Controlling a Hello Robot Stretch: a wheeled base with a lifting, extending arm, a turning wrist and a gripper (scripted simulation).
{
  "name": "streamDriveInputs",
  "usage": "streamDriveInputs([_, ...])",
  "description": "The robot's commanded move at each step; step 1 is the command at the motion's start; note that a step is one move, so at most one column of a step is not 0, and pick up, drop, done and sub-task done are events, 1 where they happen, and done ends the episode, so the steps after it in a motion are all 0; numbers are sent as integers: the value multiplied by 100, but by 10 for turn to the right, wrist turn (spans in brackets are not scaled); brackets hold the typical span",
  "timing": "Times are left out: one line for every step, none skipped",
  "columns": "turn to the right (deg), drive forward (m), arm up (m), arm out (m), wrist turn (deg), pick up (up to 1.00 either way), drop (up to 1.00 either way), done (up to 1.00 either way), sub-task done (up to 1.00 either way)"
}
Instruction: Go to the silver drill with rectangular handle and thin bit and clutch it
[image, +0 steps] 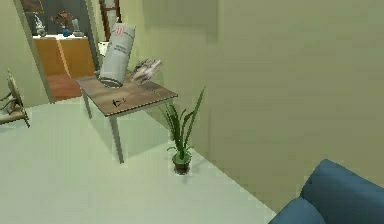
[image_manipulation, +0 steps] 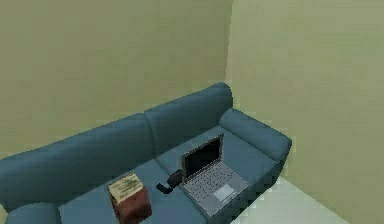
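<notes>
**Table with small things far on the left, sofa at the side**

In the forward view a wooden table (image: 140, 97) with pale legs stands far on the left, close to the olive wall. On its top a big white cylinder (image: 117, 54) with red print stands tilted. Just to the right of it lies a pale striped object (image: 148, 69), at the far edge of the table. Nearer, on the brown top, lies a small dark item (image: 118, 101). The silver drill may be one of these two small things, but they are too small to say which, so I can place it only as probably on this table.

A green potted plant (image: 182, 135) stands on the pale floor just beside the near right leg of the table. In the near right corner shows a part of a blue sofa (image: 335, 195). Far on the left a doorway opens to another room with an orange-brown cabinet (image: 60, 58). At the left edge shows a piece of wooden furniture (image: 12, 105).

In the arm side view a long blue couch (image_manipulation: 100, 150) stands against the olive wall. On its seat an open grey laptop (image_manipulation: 212, 172) stands on the right. A brown box (image_manipulation: 130, 195) lies on the left. Between them, near the laptop, lies a small black object (image_manipulation: 172, 182).

About the gripper, I cannot tell the state of its fingers from these views.
</notes>
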Motion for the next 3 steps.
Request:
streamDriveInputs([0, 0, 48, 0, 0, 0, 0, 0, 0])
streamDriveInputs([0, 0, 0, 50, 0, 0, 0, 0, 0])
streamDriveInputs([0, 0, 0, 0, 450, 0, 0, 0, 0])
